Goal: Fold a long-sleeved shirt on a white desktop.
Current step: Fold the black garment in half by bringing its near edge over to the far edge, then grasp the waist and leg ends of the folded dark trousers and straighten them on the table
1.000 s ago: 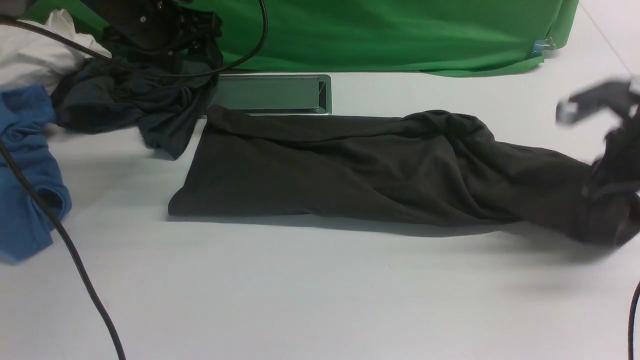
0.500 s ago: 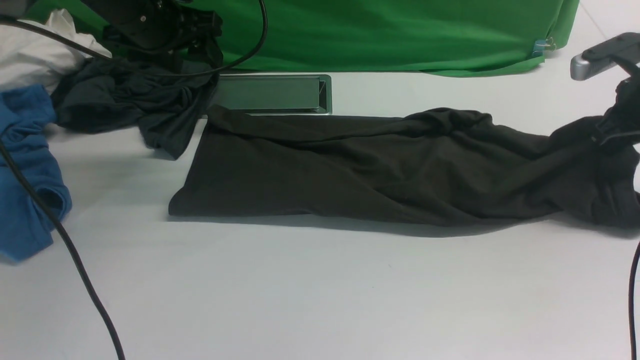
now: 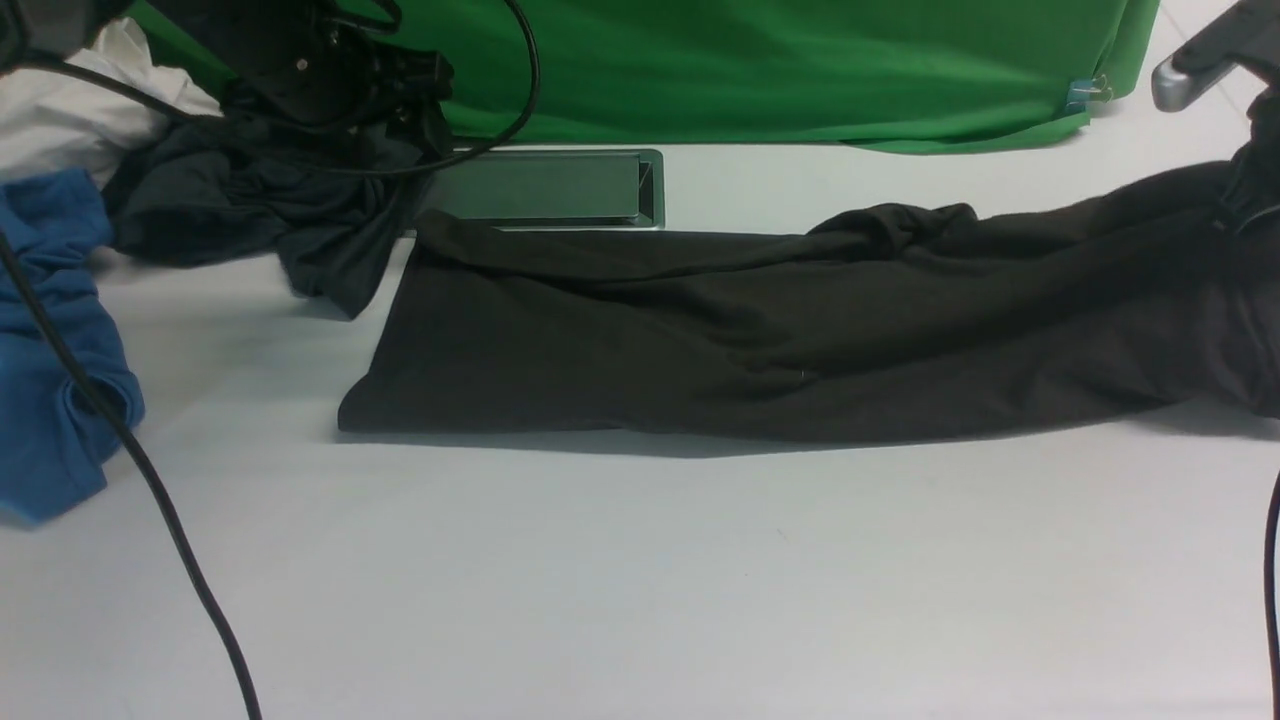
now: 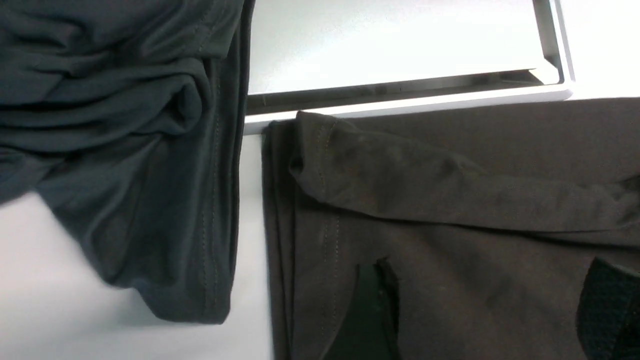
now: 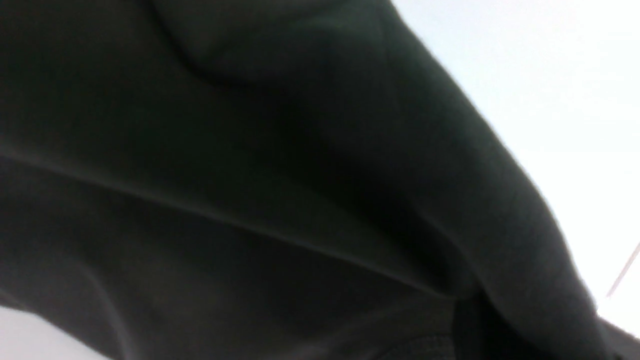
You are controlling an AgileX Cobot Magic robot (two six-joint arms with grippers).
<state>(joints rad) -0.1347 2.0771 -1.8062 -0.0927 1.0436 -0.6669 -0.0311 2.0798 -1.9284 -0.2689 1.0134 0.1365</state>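
The long-sleeved shirt, dark charcoal-brown, lies stretched across the white desktop from centre-left to the right edge. Its right end hangs lifted off the table from my right gripper, which is shut on the cloth at the far right. In the right wrist view the shirt fills nearly everything and hides the jaws. My left gripper hovers open over the shirt's back-left corner, its two fingers wide apart with nothing between them. In the front view the left gripper sits at the top left.
A slate-grey garment lies bunched beside the shirt's left edge, with a blue garment and white cloth further left. A grey cable tray sits behind the shirt. A green backdrop closes the back. A black cable crosses the front left.
My right gripper has risen and moved back with the shirt's right end, pulling the wrinkled cloth straighter. The left arm has shifted only slightly.
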